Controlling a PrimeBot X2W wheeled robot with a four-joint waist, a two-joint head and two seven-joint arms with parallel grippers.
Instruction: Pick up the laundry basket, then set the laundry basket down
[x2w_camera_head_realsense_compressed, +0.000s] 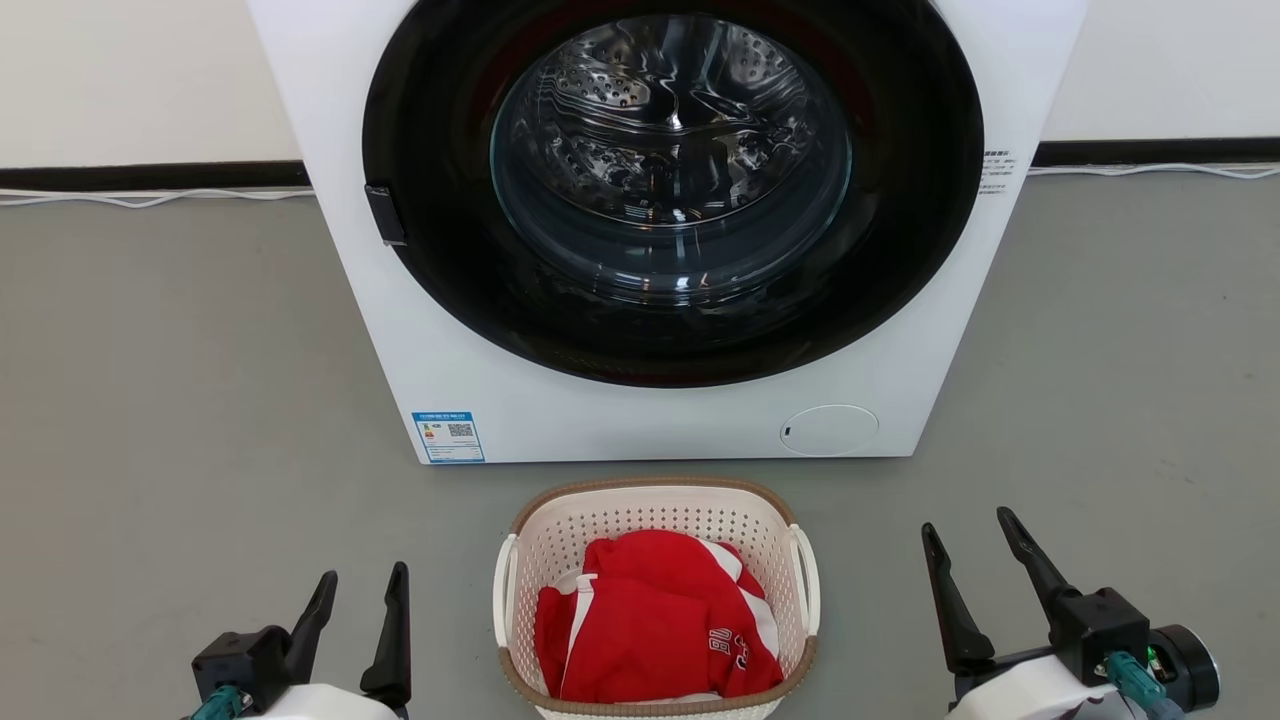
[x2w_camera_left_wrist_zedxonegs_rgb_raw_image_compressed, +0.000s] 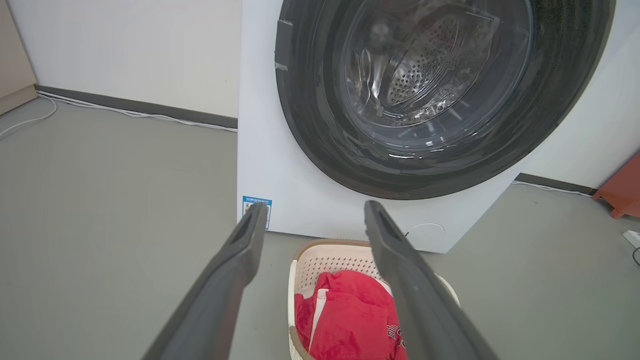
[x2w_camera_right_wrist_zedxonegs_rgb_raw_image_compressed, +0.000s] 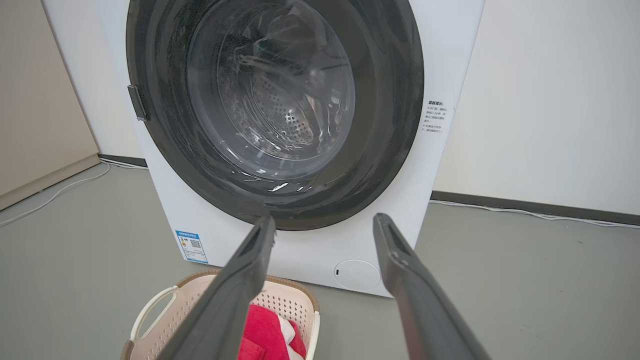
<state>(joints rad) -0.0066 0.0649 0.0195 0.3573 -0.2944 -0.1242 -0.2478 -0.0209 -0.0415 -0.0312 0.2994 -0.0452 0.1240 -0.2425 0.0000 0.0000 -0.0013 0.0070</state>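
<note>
Pincers flank the target with nothing in them: the left pincer (x2w_camera_head_realsense_compressed: 364, 572) has its two long dark fingers spread wide apart to the left of the basket, and the right pincer (x2w_camera_head_realsense_compressed: 966, 520) stands equally splayed and empty on the other side, a little farther out. Between them the small cream-white perforated plastic laundry basket (x2w_camera_head_realsense_compressed: 655, 517), rounded-rectangular with a brown woven-look rim, sits on the grey floor (x2w_camera_head_realsense_compressed: 150, 400) just in front of the large white front-loading washer (x2w_camera_head_realsense_compressed: 420, 330). A crumpled red and white garment (x2w_camera_head_realsense_compressed: 650, 620) lies inside it. Neither pincer touches the two white side handles (x2w_camera_head_realsense_compressed: 808, 580), so by my reading the task has not really begun: reaching in, gripping, lifting and setting down are all left. The floor on both sides of the basket looks free for the approach. What I judge worth minding is the washer's closed round dark-rimmed glass door (x2w_camera_head_realsense_compressed: 670, 160) close behind the basket, which leaves little room forward, and the garment, which could shift if the lift is uneven. A thin white cable (x2w_camera_head_realsense_compressed: 150, 198) runs along the wall base, well apart.
</note>
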